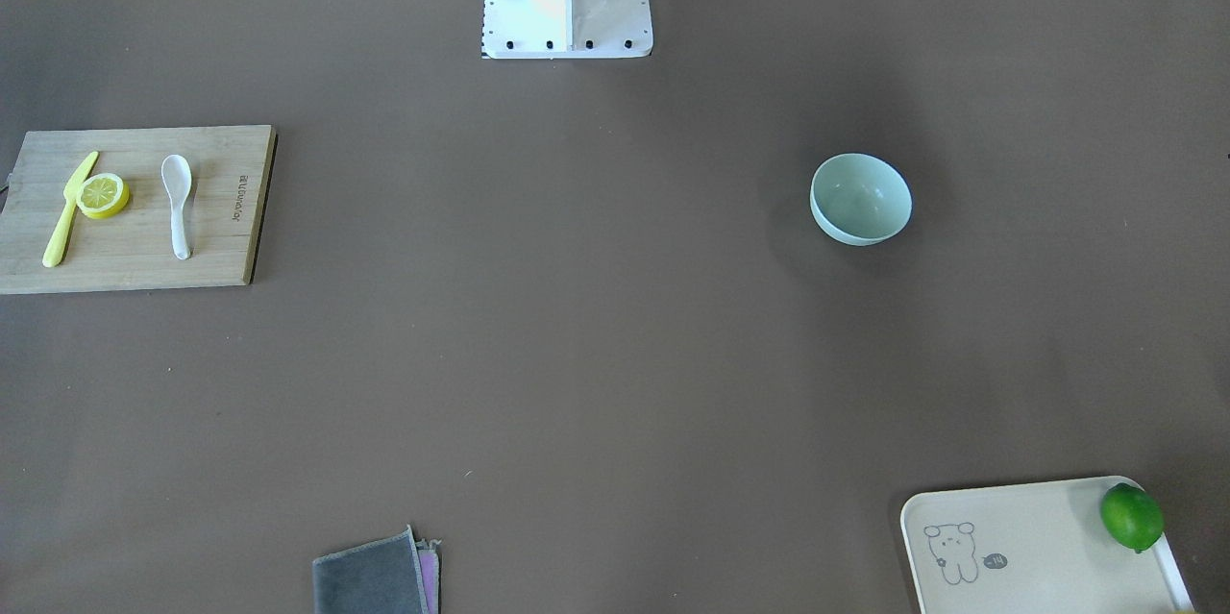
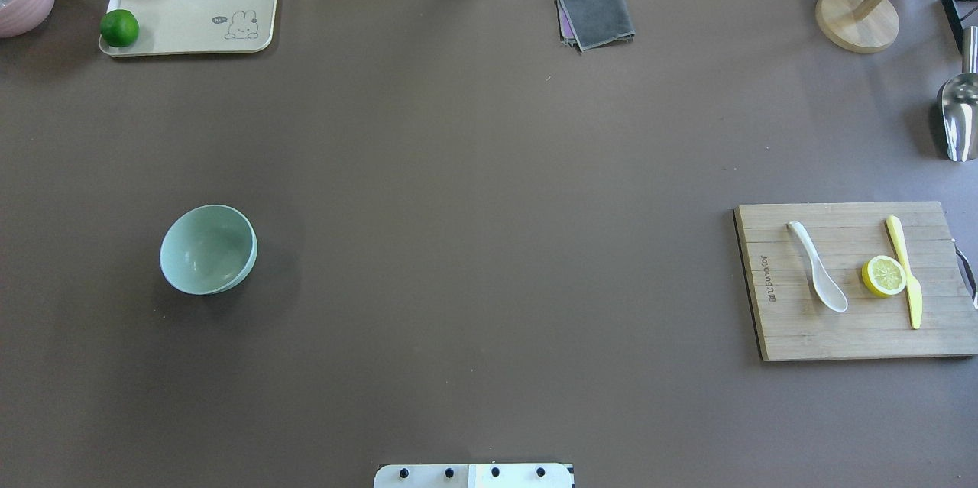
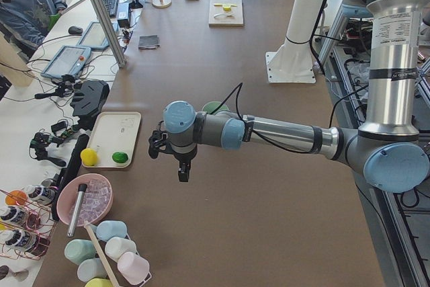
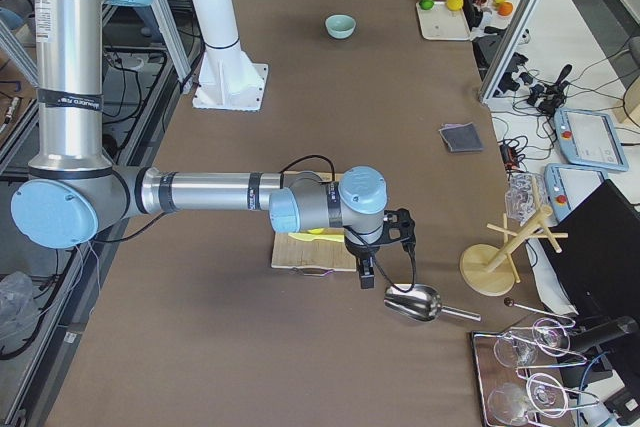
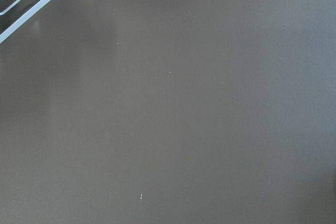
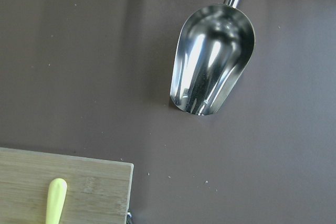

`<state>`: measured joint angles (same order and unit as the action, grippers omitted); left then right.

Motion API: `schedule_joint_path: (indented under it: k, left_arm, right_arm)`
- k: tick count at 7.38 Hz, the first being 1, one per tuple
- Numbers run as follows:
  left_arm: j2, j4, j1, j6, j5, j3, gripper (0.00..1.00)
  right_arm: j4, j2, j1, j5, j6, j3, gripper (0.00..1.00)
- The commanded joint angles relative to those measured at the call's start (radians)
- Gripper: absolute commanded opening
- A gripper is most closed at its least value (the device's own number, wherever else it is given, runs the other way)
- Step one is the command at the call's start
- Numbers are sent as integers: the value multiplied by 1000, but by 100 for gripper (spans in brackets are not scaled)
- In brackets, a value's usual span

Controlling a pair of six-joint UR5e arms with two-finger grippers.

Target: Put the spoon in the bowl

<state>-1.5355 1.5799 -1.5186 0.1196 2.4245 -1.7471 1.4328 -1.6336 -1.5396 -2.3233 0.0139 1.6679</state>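
Note:
The white spoon (image 1: pixel 178 201) lies on a wooden cutting board (image 1: pixel 221 249) beside a lemon half and a yellow knife; it also shows in the overhead view (image 2: pixel 819 278). The mint-green bowl (image 1: pixel 860 199) stands upright and empty on the brown table, far across from the board, and shows in the overhead view (image 2: pixel 208 249). My left gripper (image 3: pixel 180 173) hangs above the table near the bowl. My right gripper (image 4: pixel 368 277) hangs past the board's outer end, near a metal scoop. Both show only in the side views, so I cannot tell whether they are open or shut.
A cream tray (image 2: pixel 191 33) with a lime and a lemon is at the far left. A grey cloth (image 2: pixel 596 14), a wooden stand (image 2: pixel 856 18) and a metal scoop (image 6: pixel 210 66) lie along the far and right edges. A white post (image 1: pixel 567 18) stands midway along the near edge.

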Motion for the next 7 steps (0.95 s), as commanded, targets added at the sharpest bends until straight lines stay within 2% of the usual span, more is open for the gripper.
schedule_joint_path:
  k: [1, 7]
  left_arm:
    - [12, 2, 0, 2, 4, -9, 98]
    - [26, 11, -2, 8, -4, -37, 98]
  right_arm:
    - [0, 1, 1, 1, 0, -1, 100]
    - [-9, -9, 1, -8, 9, 2, 100]
